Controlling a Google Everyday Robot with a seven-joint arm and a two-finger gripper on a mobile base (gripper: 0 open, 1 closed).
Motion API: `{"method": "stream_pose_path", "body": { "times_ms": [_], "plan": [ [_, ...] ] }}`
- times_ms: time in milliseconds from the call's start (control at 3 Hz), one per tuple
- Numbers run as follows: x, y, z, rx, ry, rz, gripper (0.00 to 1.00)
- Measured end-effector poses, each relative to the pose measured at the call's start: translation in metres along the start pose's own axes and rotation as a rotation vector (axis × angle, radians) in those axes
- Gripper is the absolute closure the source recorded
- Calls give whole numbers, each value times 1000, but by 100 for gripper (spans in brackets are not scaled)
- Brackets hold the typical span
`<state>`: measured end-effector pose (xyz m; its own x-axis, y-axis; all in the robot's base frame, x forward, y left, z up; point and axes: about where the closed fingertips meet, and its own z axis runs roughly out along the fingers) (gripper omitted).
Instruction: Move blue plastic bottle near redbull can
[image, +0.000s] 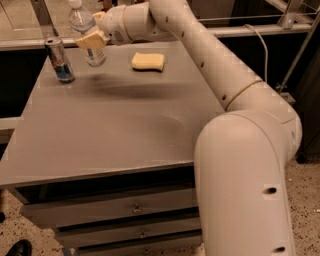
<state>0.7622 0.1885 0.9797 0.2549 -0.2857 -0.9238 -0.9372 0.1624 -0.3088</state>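
Standing close to the far left edge of the flat grey counter (125, 130) is the slim blue-and-silver metal redbull can (60, 60), upright. Just right of it, apart, is the clear bluish blue plastic bottle (81, 21) with a white cap, its top tilted left. The gripper (91, 41) pinches the bottle's middle with tan fingers (88, 40); whether its base touches the counter cannot be told. Further right lies a yellow rectangular sponge (148, 61), near the far edge. The near half of the counter is open grey surface. The white arm (235, 100) comes in from the right.
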Motion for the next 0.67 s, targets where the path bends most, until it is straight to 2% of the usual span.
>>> {"method": "stream_pose_path", "body": {
  "times_ms": [667],
  "plan": [
    [19,-3,45,-41,-21,62,100]
  ]
}}
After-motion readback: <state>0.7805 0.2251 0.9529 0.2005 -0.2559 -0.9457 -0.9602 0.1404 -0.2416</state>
